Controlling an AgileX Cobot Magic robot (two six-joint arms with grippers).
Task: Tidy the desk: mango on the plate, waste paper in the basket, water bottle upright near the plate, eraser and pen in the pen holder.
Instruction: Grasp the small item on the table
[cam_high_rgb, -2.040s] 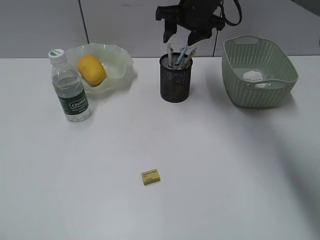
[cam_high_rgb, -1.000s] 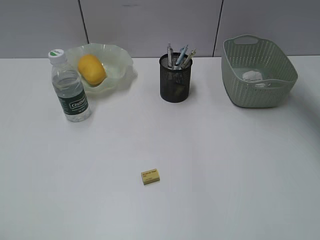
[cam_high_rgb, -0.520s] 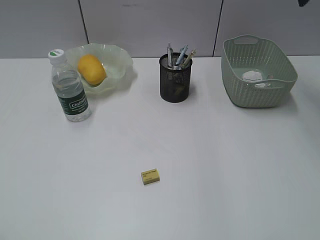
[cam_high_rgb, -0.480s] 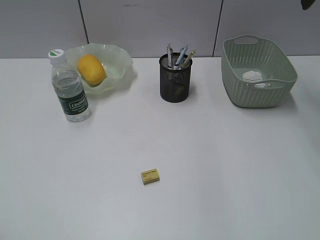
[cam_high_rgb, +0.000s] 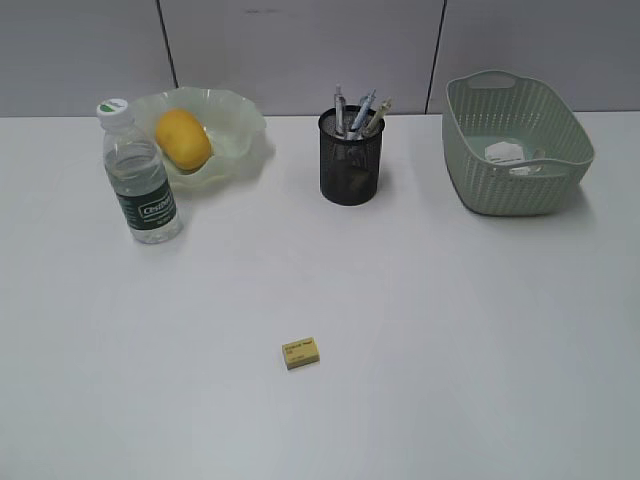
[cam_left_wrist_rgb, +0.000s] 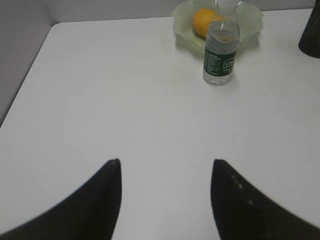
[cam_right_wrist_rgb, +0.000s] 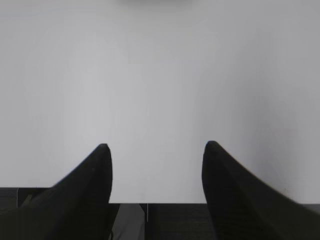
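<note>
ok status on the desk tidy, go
Left gripper and right gripper open, empty. Eraser loose on desk, not in pen holder. Path clear.

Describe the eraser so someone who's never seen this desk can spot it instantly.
Start from the white desk and find the black mesh pen holder at the back centre. Come straight toward the near edge from it: the eraser lies alone on open tabletop. It is the only small, flat, pale yellow block with a printed label, touching nothing.
</note>
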